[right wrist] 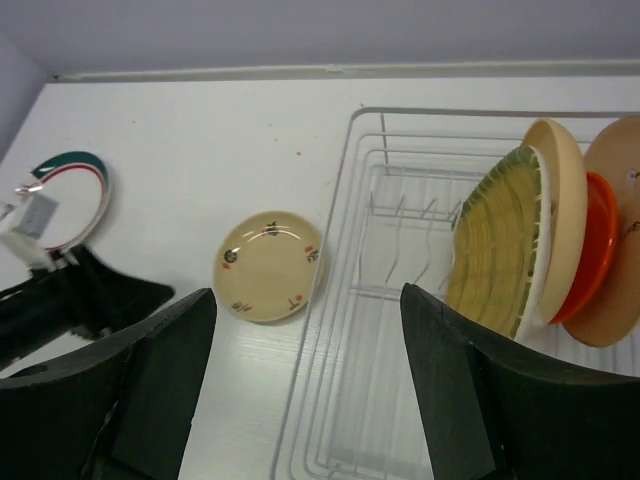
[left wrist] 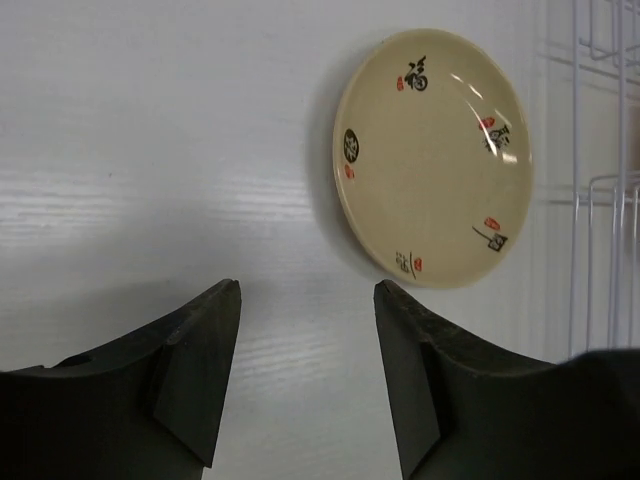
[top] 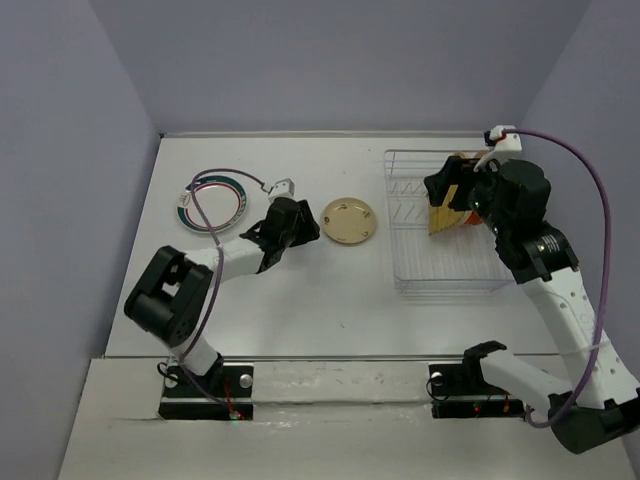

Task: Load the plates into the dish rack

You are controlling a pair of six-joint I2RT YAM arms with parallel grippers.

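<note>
A small beige plate [top: 349, 220] with black and red marks lies flat on the table left of the white wire dish rack [top: 440, 288]. It also shows in the left wrist view [left wrist: 432, 158] and the right wrist view [right wrist: 270, 265]. My left gripper [top: 303, 226] [left wrist: 305, 292] is open and empty, just short of this plate. A white plate with a green-red rim [top: 212, 200] [right wrist: 72, 195] lies flat at the far left. The rack [right wrist: 440, 110] holds upright a yellow patterned plate [right wrist: 500, 245], a cream plate [right wrist: 565, 180], an orange-red plate [right wrist: 595, 250] and a peach plate [right wrist: 622, 200]. My right gripper [top: 440, 190] [right wrist: 308, 292] is open and empty above the rack.
The rack's left and near rows of prongs [right wrist: 400, 215] stand bare. The rack's wires [left wrist: 600, 190] show at the right edge of the left wrist view. A purple cable [top: 215, 180] of the left arm arches over the green-rimmed plate. Walls enclose the table's far side and both sides.
</note>
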